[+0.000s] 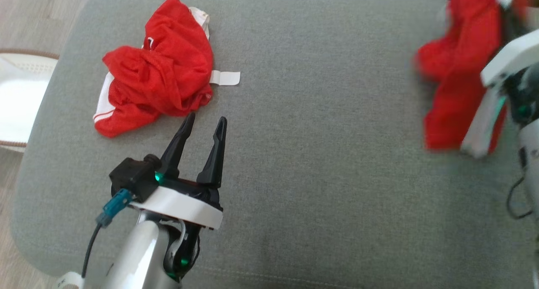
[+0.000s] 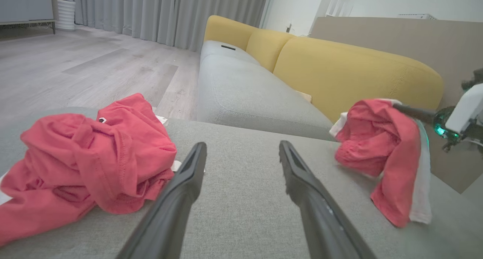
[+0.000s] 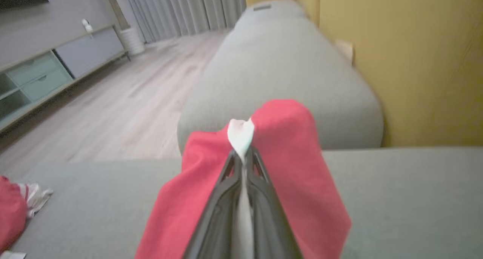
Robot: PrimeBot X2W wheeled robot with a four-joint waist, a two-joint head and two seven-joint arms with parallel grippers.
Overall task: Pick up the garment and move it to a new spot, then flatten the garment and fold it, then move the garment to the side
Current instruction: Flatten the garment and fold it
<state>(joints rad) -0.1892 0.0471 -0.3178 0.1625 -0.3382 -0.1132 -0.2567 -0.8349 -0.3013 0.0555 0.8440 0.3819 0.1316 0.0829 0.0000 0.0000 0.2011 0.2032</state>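
A red garment with white trim [image 1: 459,70] hangs above the right end of the grey cushion [image 1: 316,154], blurred in the head view. My right gripper [image 3: 243,157] is shut on its white edge, and the cloth [image 3: 286,145] drapes down both sides of the fingers. From the left wrist view the same garment [image 2: 381,145] dangles off the right gripper's tip [image 2: 400,107]. A second red garment [image 1: 160,70] lies crumpled at the cushion's far left. My left gripper [image 1: 206,122] stands open just in front of it, holding nothing, with the pile [image 2: 94,157] to the left of its fingers.
Past the cushion is a sofa with a grey seat [image 2: 241,89] and yellow backrests [image 2: 339,62]. Wood floor [image 2: 94,62] lies to the left, with a pale round object [image 1: 17,95] beside the cushion's left edge. A low cabinet [image 3: 45,70] stands by the far wall.
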